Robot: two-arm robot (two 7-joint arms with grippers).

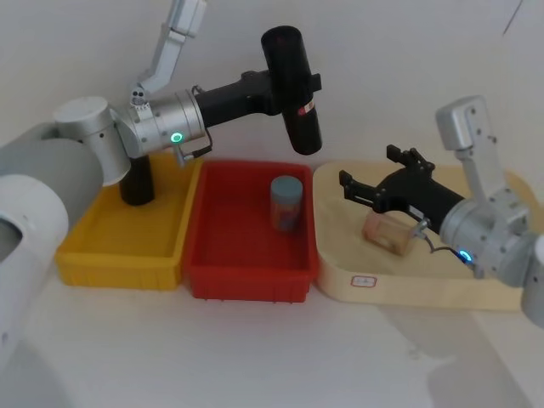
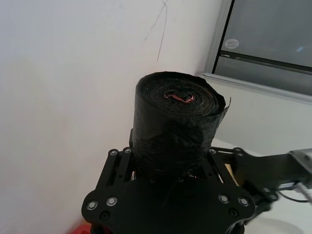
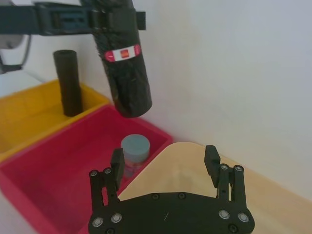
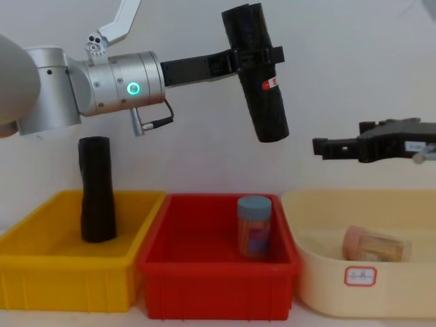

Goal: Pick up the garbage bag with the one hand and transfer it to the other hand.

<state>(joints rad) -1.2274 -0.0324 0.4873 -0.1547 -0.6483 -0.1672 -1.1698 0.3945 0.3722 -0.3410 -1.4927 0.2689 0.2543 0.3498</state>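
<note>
Yellow bin (image 1: 110, 231): farthest left on the white desk (image 1: 255, 357), touching the red bin.
Plain black roll (image 4: 97, 189): stands upright in the yellow bin, toward its back.
Left gripper (image 1: 297, 85): on the arm with the green ring, reaching rightward high above the bins, clamped across the upper part of the garbage bag.
Garbage bag (image 4: 266, 102): held in the air above the red bin. It is tilted, with its lower end leaning right, and its red-and-white label (image 3: 123, 52) sits just below the grasp.
Red bin (image 1: 246, 285): the middle container, between the yellow bin and the beige tray.
Blue-lidded jar (image 4: 254, 226): upright in the red bin, on its right side.
Right gripper (image 3: 164, 156): on the arm with the blue ring, over the beige tray, spread wide and holding nothing. It is lower than the bag and well apart from it.
Beige tray (image 4: 409, 286): farthest right, with a tan jar (image 4: 375, 245) lying on its side inside.
</note>
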